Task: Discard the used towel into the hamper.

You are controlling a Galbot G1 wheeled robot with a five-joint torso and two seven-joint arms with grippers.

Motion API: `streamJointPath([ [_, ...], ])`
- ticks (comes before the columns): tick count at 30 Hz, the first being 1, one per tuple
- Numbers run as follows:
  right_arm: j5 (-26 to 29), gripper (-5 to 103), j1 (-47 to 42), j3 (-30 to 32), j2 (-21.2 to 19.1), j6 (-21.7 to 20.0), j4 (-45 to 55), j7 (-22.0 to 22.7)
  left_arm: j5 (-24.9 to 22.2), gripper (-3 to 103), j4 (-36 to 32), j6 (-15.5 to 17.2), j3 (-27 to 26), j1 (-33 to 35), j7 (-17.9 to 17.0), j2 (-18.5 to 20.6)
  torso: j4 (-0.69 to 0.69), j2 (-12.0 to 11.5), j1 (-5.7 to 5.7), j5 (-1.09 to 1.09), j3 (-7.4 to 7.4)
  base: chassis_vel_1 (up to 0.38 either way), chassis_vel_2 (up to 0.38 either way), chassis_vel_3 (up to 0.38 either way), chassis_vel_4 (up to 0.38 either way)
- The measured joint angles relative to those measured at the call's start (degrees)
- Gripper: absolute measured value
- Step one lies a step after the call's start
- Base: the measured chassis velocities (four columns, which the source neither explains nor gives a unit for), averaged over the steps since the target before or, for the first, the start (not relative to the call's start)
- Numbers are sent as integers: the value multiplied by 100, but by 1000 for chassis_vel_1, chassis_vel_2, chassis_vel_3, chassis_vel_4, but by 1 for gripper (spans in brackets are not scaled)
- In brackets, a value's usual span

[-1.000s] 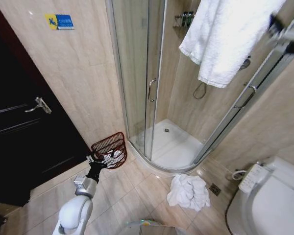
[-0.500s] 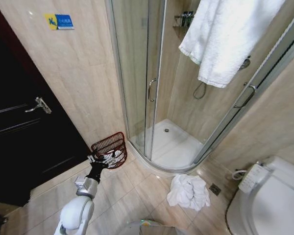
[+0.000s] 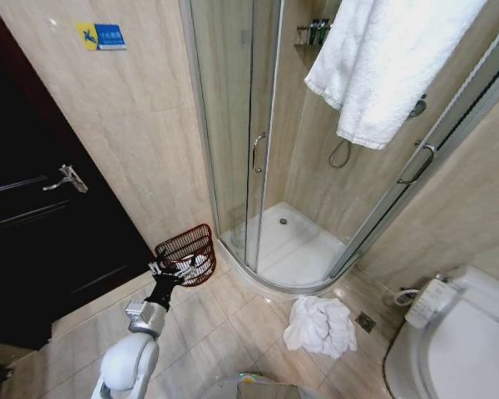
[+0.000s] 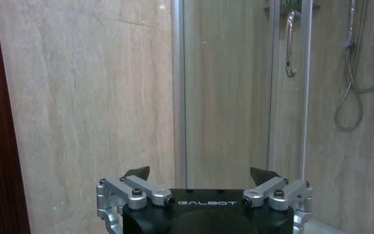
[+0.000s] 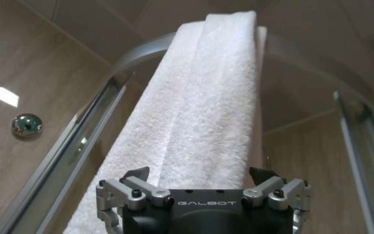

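The left gripper (image 3: 168,271) hangs low with its fingers (image 4: 137,172) spread wide and empty; the hamper (image 3: 187,252) stands on the floor just beyond them. The right gripper (image 5: 200,173) is raised, fingers (image 5: 262,173) wide apart, nothing held, the hanging towel (image 5: 200,117) right ahead of them.

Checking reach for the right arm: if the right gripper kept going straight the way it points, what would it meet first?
Most likely the white terry towel draped over the shower enclosure's rail, dead ahead of the open right gripper; depth is unclear.
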Motion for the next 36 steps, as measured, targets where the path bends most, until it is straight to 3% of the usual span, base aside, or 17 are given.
streamJointPath([
  [5,189,102,131,-115,135,-16,-131,4,-28,100,4,-27,-19,-10,0,1,1,0,1,0,0,0,0,0,0],
  [26,294,40,146,-264,97,-47,-147,100,-121,100,151,-198,-56,-43,-8,-23,1,0,0,1,0,0,0,0,0],
  [36,414,16,120,-300,7,-71,-138,111,-116,100,98,-195,3,-78,-27,-123,1,0,0,0,0,0,0,0,0],
])
